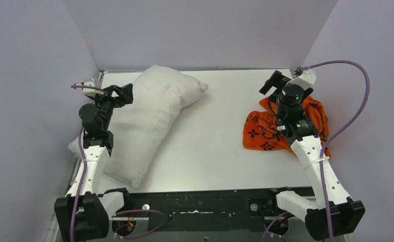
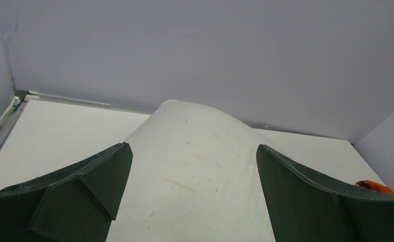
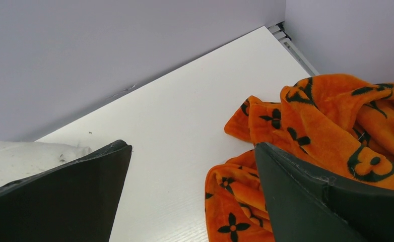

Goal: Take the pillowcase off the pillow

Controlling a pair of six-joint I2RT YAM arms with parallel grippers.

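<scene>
The white pillow (image 1: 149,118) lies bare on the left of the table, slanting from near left to far middle. It fills the space between the fingers in the left wrist view (image 2: 195,166). The orange pillowcase (image 1: 265,132) with black motifs lies crumpled on the right of the table, apart from the pillow, and shows in the right wrist view (image 3: 326,126). My left gripper (image 1: 126,94) is open and empty above the pillow's left side. My right gripper (image 1: 271,83) is open and empty, raised over the pillowcase's far edge.
Lilac walls close the table at the left, back and right. A bare strip of white table (image 1: 220,126) runs between pillow and pillowcase. A purple cable (image 1: 353,80) loops beside the right arm. The arm bases sit on a black rail (image 1: 200,206).
</scene>
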